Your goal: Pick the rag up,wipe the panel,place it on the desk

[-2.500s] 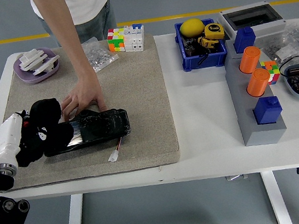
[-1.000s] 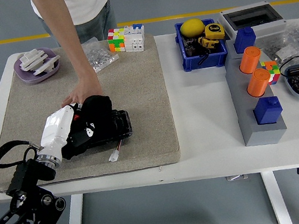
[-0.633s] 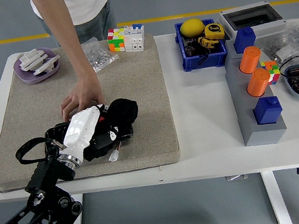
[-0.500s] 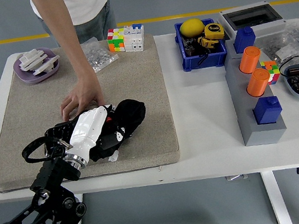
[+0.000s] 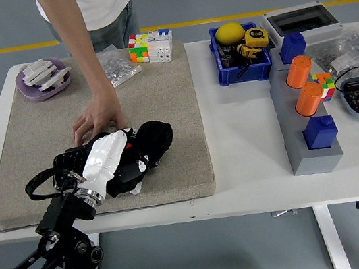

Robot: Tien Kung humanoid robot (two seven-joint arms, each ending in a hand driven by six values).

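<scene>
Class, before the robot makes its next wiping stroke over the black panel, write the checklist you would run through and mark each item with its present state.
1. Black rag held in left hand: ok, it bunches out past the hand.
2. Rag over the black panel: ok, at its right end; actual contact cannot tell.
3. Panel steadied: ok, the person's hand rests at its far edge.
4. Stroke path free of that hand: not ok, it lies close beside the robot's hand.
5. Panel on the grey mat: ok.
6. Small white connector by the panel's near edge: cannot tell, largely hidden.
</scene>
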